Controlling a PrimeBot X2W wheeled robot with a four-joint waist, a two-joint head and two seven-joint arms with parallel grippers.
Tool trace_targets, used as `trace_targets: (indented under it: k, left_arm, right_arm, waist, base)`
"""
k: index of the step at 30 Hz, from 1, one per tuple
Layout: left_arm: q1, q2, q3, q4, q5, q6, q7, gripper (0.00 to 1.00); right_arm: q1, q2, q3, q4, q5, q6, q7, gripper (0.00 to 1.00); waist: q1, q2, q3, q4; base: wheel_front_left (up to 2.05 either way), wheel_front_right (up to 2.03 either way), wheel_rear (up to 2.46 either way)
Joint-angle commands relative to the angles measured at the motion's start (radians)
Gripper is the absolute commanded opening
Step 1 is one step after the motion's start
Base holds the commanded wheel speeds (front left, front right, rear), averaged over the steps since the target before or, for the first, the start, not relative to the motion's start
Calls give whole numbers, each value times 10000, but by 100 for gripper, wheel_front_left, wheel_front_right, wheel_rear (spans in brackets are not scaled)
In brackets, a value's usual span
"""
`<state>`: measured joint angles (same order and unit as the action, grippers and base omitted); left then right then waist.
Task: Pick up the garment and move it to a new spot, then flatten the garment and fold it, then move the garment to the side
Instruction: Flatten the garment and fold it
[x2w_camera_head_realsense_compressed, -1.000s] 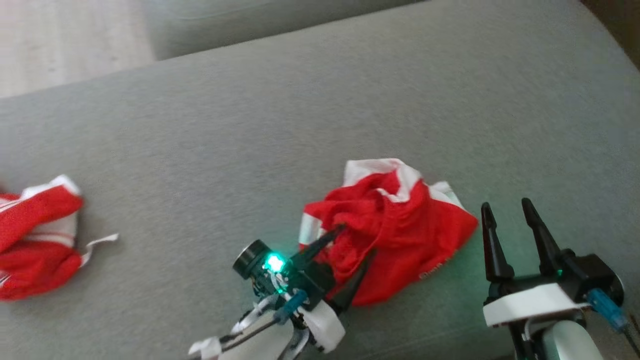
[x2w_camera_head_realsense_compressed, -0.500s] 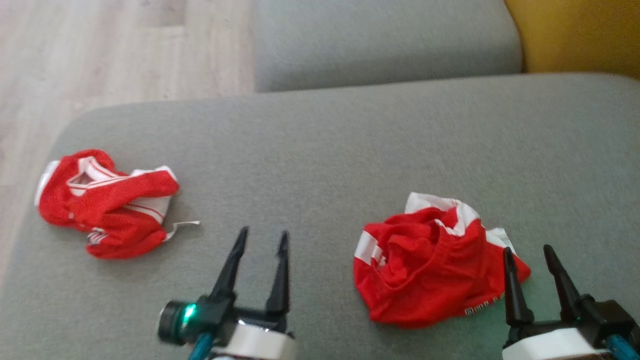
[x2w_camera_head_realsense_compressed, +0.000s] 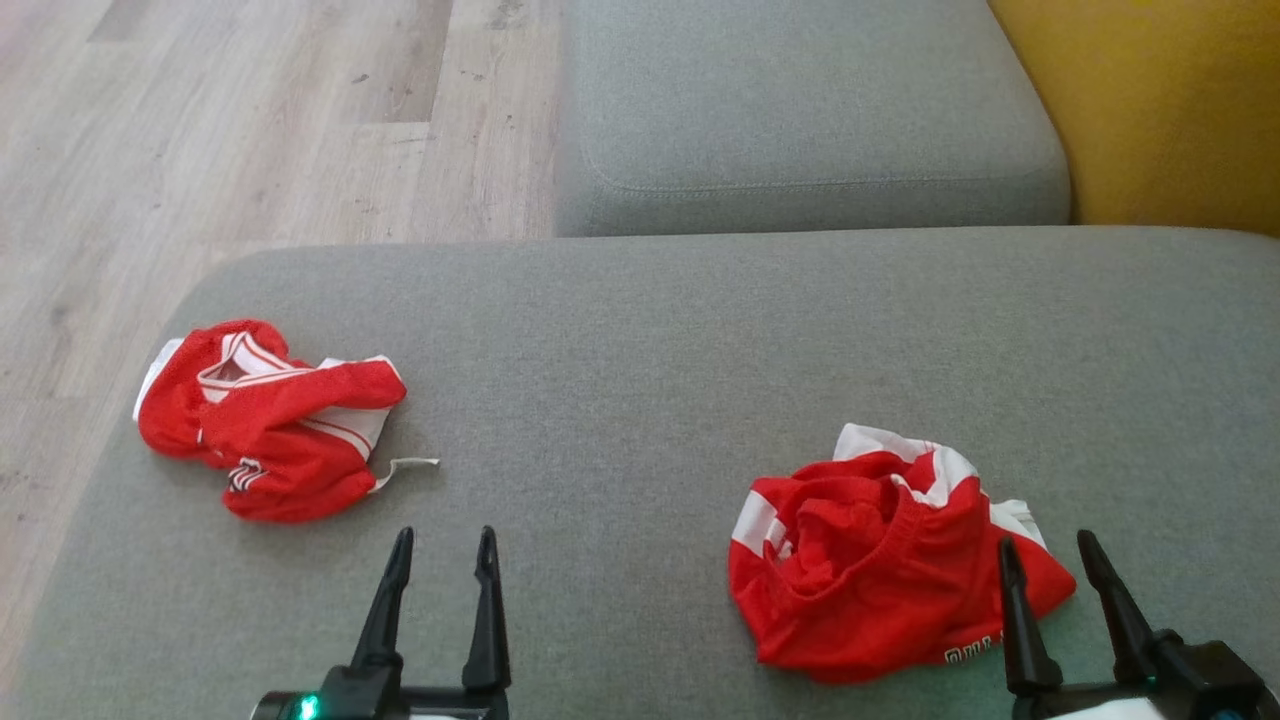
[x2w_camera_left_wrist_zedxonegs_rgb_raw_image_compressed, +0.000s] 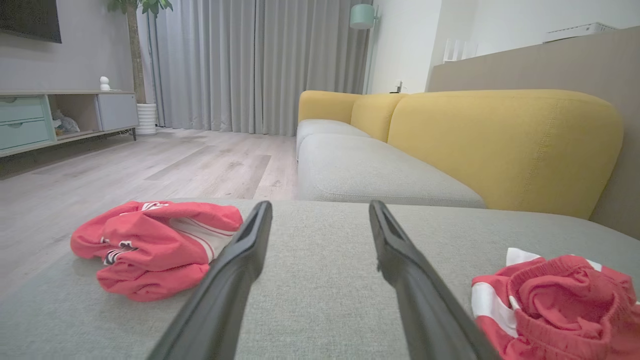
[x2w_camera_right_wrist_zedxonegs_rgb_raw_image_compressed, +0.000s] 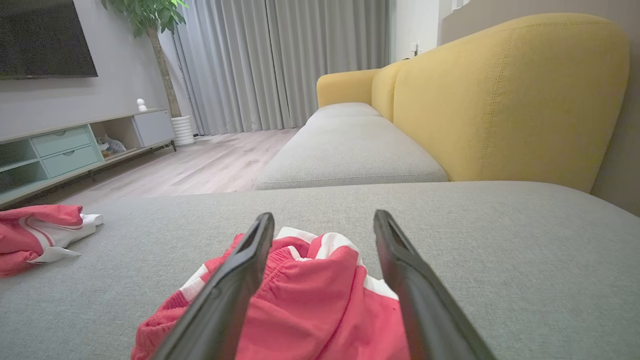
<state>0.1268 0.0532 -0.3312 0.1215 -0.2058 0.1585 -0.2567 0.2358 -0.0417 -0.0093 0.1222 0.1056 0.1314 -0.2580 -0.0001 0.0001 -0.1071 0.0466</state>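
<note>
We find the crumpled red-and-white garment (x2w_camera_head_realsense_compressed: 880, 570) toward the near right of the grey cushion (x2w_camera_head_realsense_compressed: 640, 330). It lies just ahead and slightly left of our right gripper (x2w_camera_head_realsense_compressed: 1045, 543), whose spread, empty fingers frame its right edge. Whether they touch the cloth we cannot tell. The heap is bunched, with no clear long axis. Our left gripper (x2w_camera_head_realsense_compressed: 445, 535), also spread and empty, points over bare cushion, between this heap and a second red garment (x2w_camera_head_realsense_compressed: 270, 420) by the left edge. We judge the right arm nearer.
</note>
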Motion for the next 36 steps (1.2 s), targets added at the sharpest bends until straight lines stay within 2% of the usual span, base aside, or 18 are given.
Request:
trace_targets:
  k: [1,14,26,32,36]
  left_arm:
    - [-320,-28,375,-331,-3,33,-51,100]
    - [-299,-29,414,-175,-47,52,-51,100]
    - [-362,-29,396,16,639,183,-51,100]
    - [-363,-29,391,168,643,229,-51,100]
    - [-477,-29,214,307,586,97,-51,100]
  right_arm:
    - [-334,-85,245,-373,91,-7,-38,100]
    - [-371,-85,226,-385,180,-7,-38,100]
    - [-403,-85,255,-430,191,-7,-38,100]
    - [-423,-85,258,-393,209,-7,-38,100]
    - [-455,-85,281,-375,235,-7,-38,100]
  waist:
    - [1,-1,-22,10]
    - [1,-1,-74,36]
    - [1,-1,22,49]
    - [1,-1,32,42]
    - [1,-1,162,-139]
  base:
    - [0,0,0]
    - [0,0,0]
    - [0,0,0]
    - [0,0,0]
    - [0,0,0]
